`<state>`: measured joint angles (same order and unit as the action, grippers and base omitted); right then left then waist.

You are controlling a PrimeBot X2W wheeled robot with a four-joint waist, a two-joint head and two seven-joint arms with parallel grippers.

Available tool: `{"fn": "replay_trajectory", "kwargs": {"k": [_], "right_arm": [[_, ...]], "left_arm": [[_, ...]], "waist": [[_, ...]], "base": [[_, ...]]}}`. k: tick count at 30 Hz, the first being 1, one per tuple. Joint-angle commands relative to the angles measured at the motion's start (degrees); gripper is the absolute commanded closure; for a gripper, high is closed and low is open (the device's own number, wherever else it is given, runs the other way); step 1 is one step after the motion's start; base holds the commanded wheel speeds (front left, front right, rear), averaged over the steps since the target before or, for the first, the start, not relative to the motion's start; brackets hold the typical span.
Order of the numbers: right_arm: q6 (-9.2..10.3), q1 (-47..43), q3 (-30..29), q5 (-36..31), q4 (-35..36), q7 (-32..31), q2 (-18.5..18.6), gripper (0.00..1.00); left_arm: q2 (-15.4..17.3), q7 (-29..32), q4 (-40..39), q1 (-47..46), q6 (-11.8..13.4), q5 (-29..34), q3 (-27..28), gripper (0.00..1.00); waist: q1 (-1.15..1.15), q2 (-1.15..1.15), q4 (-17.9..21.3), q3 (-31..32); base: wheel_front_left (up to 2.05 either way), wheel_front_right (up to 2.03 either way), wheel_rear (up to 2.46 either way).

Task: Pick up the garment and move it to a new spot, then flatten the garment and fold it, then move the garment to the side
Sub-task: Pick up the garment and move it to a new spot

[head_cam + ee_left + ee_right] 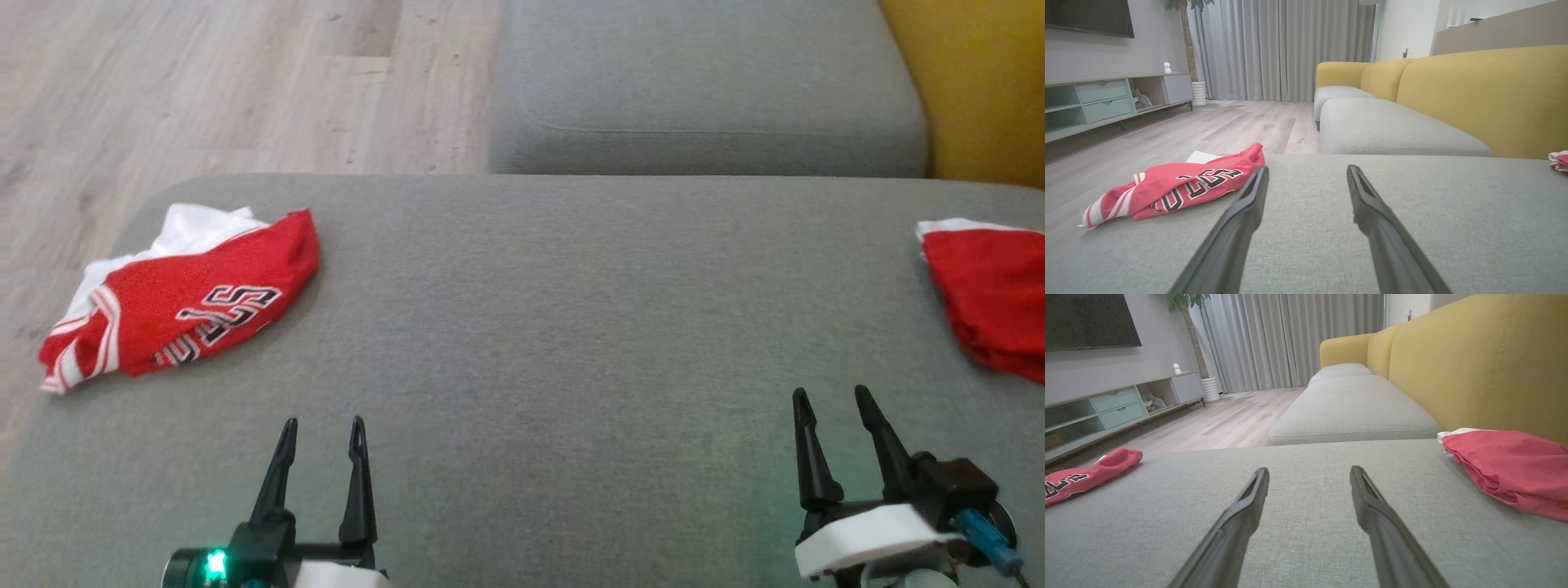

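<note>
A crumpled red and white garment (188,302) with black lettering lies near the far left corner of the grey seat cushion (571,327). The left wrist view has this garment (1180,188) ahead and to the left of the fingers. A second red garment (992,294) lies bunched at the cushion's right edge, and in the right wrist view it (1511,469) sits to the right. My left gripper (323,423) hovers open and empty at the near left, well short of the lettered garment. My right gripper (831,392) is open and empty at the near right.
Beyond the cushion lies another grey seat (702,82) with a yellow backrest (971,82) at the right. Wooden floor (229,82) drops off past the left and far-left edges. A low TV cabinet (1106,102) stands across the room.
</note>
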<state>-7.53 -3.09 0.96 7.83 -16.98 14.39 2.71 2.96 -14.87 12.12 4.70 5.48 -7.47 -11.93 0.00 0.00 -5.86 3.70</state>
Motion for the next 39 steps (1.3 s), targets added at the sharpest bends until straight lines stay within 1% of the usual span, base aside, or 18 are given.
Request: {"fn": "replay_trajectory", "kwargs": {"k": [1, 5, 8, 9, 10, 14, 15, 23, 26, 29, 33, 36, 39], "right_arm": [[0.04, 1.16, 1.18, 0.46, 1.27, 0.61, 0.18, 0.00], [0.04, 0.85, 0.81, 0.96, 1.07, 0.61, 0.17, 0.00], [0.04, 0.98, 0.56, 1.17, 1.03, 0.61, 0.17, 0.00], [0.04, 1.13, 0.37, 1.08, 1.06, 0.61, 0.17, 0.00], [0.04, 1.17, 0.21, 1.12, 1.13, 0.61, 0.17, 0.00], [0.04, 1.67, 0.44, 0.42, 1.22, 0.61, 0.17, 0.00], [0.04, 1.95, 0.86, 0.10, 1.20, 0.61, 0.17, 0.00], [0.04, 5.15, 3.37, -2.49, -0.32, 0.61, 0.17, 0.00], [0.04, 5.09, 2.87, -3.79, -0.69, 0.61, 0.17, 0.00], [0.04, 5.46, 1.93, -6.03, -0.26, 0.61, 0.73, 0.00], [0.04, 6.18, 0.69, -7.92, 1.20, 0.61, 3.90, 0.00], [0.04, 6.58, 0.19, -8.96, 2.52, 0.61, 7.02, 0.00], [0.04, 7.43, 0.27, -9.63, 3.69, 0.61, 10.15, 0.00]], "left_arm": [[-0.08, -0.13, -1.49, -2.83, 0.01, 0.59, 2.14, 0.00], [-0.08, -0.13, -1.22, -3.01, -0.09, 1.13, 2.33, 0.00], [-0.08, -0.13, -1.16, -3.20, -0.25, 1.62, 2.69, 0.00], [-0.08, -0.13, -1.17, -3.26, -0.29, 1.73, 3.01, 0.00], [-0.08, -0.13, -1.22, -3.26, -0.30, 1.77, 3.19, 0.00], [-0.08, -0.13, -1.65, -3.05, -0.17, 2.00, 4.39, 0.00], [-0.08, -0.13, -1.87, -2.89, -0.01, 1.93, 4.91, 0.00], [-0.08, -0.13, -5.09, -1.74, 2.26, 0.51, 8.82, 0.00], [-0.08, -0.13, -6.07, -2.64, 2.17, 1.35, 10.03, 0.00], [0.18, -0.13, -7.12, -6.25, 1.20, 2.45, 11.32, 0.00], [1.53, -0.13, -6.51, -15.38, -0.94, 2.85, 13.25, 0.00], [3.58, -0.13, -0.71, -23.97, -3.13, 2.36, 14.52, 0.00], [6.25, -0.08, 8.27, -33.71, -5.19, 2.18, 14.74, 0.00]], "waist": [[0.00, 0.00, -1.94, -0.09], [0.00, 0.00, -6.30, -0.21], [0.00, 0.00, -10.48, -0.62], [0.00, 0.00, -13.61, -0.89], [0.00, 0.00, -15.30, -1.04], [0.00, 0.00, -21.07, -1.80], [0.00, 0.00, -21.91, -2.20], [0.00, 0.00, -24.31, -5.46], [0.00, 0.00, -25.01, -6.67], [0.00, 0.00, -25.43, -10.12], [0.00, 0.00, -25.78, -15.64], [0.00, 0.00, -25.30, -19.82], [0.00, 0.00, -23.86, -23.90]], "base": [[0.00, 0.00, 0.00], [0.00, 0.00, 0.00], [0.00, 0.00, 0.00], [0.00, 0.00, 0.00], [0.00, 0.00, 0.00], [0.00, 0.00, 0.00], [0.00, 0.00, 0.00], [0.00, 0.00, 0.00], [0.00, 0.00, 0.00], [0.00, 0.00, 0.00], [0.00, 0.00, 0.00], [0.00, 0.00, 0.00], [0.00, 0.00, 0.00]]}}
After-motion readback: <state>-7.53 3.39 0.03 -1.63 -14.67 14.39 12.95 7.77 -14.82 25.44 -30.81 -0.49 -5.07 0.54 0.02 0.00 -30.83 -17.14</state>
